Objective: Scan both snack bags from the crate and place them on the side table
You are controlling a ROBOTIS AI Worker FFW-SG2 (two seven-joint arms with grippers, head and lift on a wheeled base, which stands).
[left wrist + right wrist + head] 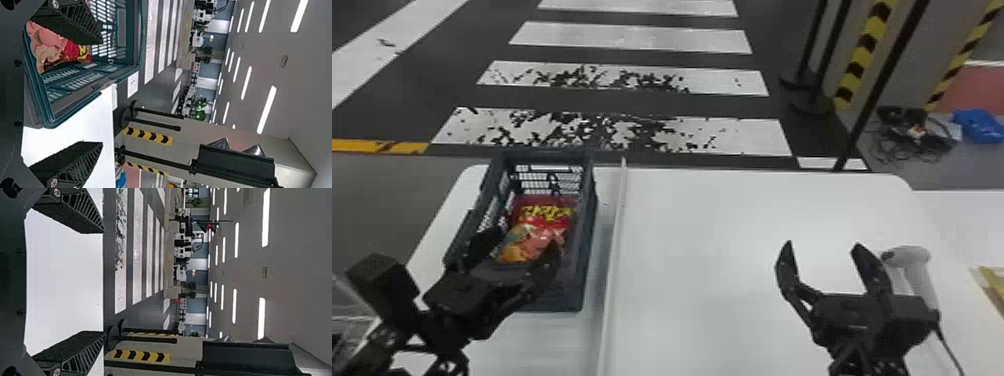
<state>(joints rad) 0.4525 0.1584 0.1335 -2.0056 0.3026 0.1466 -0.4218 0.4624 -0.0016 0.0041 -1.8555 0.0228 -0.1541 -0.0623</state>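
The snack bag (542,230) lies in the dark blue-grey crate (588,220), and its glossy surface has creases that catch the light. Its far part is deep red with bold yellow lettering; the part toward the robot turns orange and pink, with a touch of green. Whether this is one bag or two overlapping, I cannot tell. The crate has latticed walls and stands on the left part of the white table (707,215), beside a pale raised strip (616,240).

The left gripper (521,247) is over the crate's near end, its fingers spread on either side of the near part of the bag, with nothing gripped. The right gripper (822,245) is above the table to the right of the strip, its fingers also wide apart and empty. Just beside it is a pale grey scanner (922,280), partly hidden by the gripper. At the right edge, a yellow package (994,280) is partly visible on a white surface (957,215).

Beyond the table, worn white crossing stripes (632,40) mark the dark floor. To the right stand black posts and yellow-and-black striped bands (864,50), with tangled cables (914,135) and a blue bundle (977,125) on the floor.
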